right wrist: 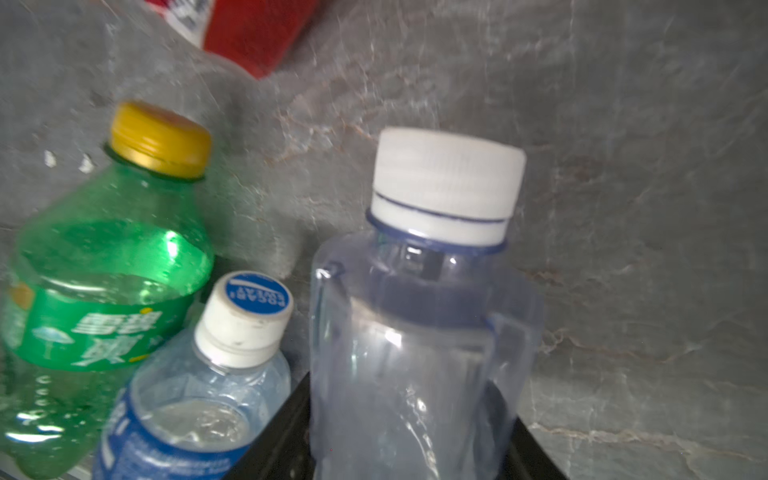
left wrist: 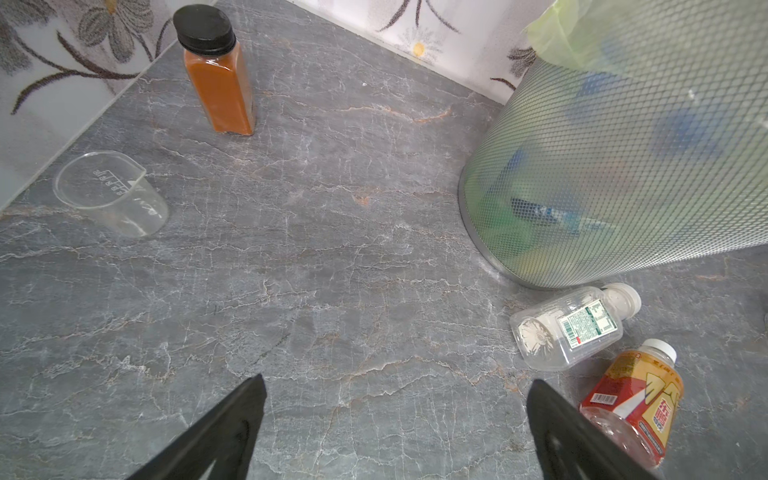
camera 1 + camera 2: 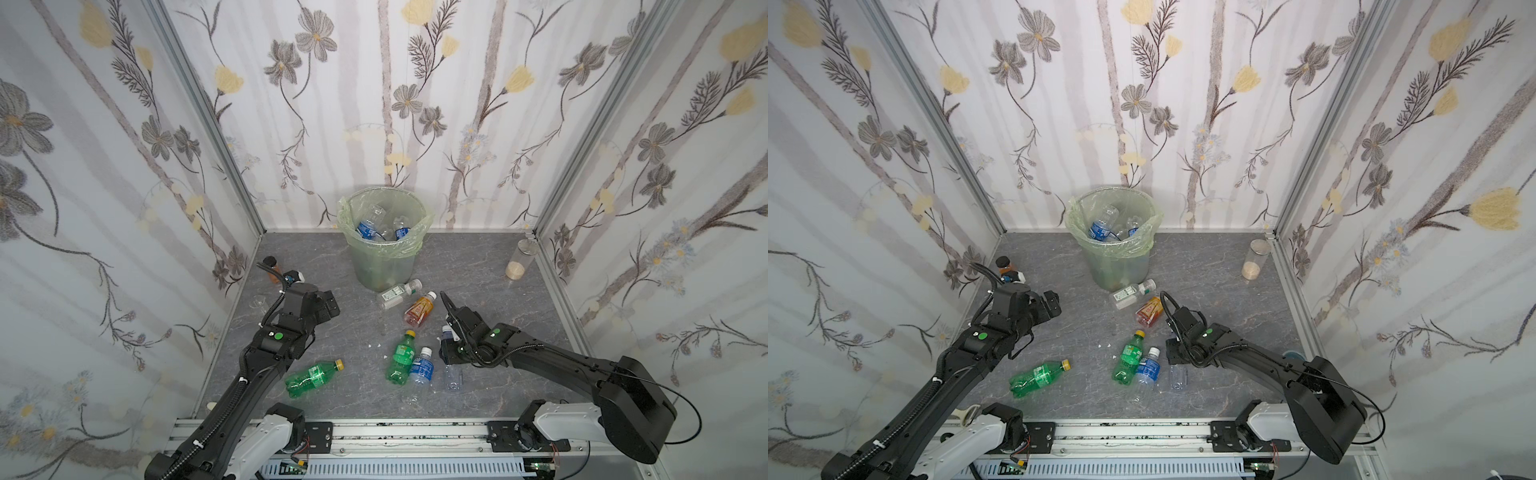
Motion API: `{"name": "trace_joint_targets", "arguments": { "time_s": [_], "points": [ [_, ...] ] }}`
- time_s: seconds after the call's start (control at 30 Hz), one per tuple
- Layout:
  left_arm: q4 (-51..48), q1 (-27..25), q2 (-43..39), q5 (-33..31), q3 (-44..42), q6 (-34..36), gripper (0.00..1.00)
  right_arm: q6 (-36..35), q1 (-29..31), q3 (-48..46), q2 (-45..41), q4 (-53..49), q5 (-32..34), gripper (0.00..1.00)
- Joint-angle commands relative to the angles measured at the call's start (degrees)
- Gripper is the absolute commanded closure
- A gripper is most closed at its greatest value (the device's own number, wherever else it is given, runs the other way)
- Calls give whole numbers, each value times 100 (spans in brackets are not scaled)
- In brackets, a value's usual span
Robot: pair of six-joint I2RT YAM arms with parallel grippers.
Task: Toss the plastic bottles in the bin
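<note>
A clear bottle (image 1: 419, 332) with a white cap lies well in front of the bin (image 3: 384, 266), its sides pinched between the jaws of the right gripper (image 1: 407, 428). Left of the bin, the left gripper (image 2: 395, 415) hangs wide open above the grey table (image 2: 291, 249).

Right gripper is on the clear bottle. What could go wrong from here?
The clear bottle looks thin and dented in the right gripper; it may slip out on the lift. The blue-label bottle and green bottle lie right beside it, so lifting could knock them. The orange bottle and white-label bottle lie in front of the bin; a low carry might hit them.
</note>
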Motion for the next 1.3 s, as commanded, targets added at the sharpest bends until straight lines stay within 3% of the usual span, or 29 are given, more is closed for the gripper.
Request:
{"name": "trace_joint_targets", "arguments": {
  "time_s": [0.0,0.17,0.27,0.37,0.47,0.53,0.63,0.77,0.97,1.13,1.27],
  "points": [
    [108,5,-54,78,-25,64,0,-505,-102,411,-123,-51,28,50],
    [107,12,-11,219,-3,109,0,-1421,-185,1816,-81,-152,-719,46],
    [107,15,27,248,19,118,0,-1860,-260,3372,496,-193,-943,46],
    [107,5,26,421,28,201,0,-1908,-414,5422,1631,-117,-1212,46],
    [65,10,-15,783,5,370,0,-1492,-558,7740,2977,122,-1007,32],
    [51,10,-172,968,-82,334,0,-1180,-715,9257,3945,101,-845,14],
    [11,19,-425,1321,-146,212,0,-789,-971,10485,4790,111,-1012,1],
    [1,12,-623,1594,-143,141,0,-1117,-1064,9937,4435,-108,-971,0],
    [-37,12,-403,1712,40,306,0,-1873,-1062,7033,2665,590,-1020,0],
    [-177,14,-136,2089,360,1025,0,-1896,-1056,4889,1343,1290,-905,0],
    [-386,12,65,2413,845,1836,0,-1887,-1069,3873,667,1426,-746,0]
  ]
}}
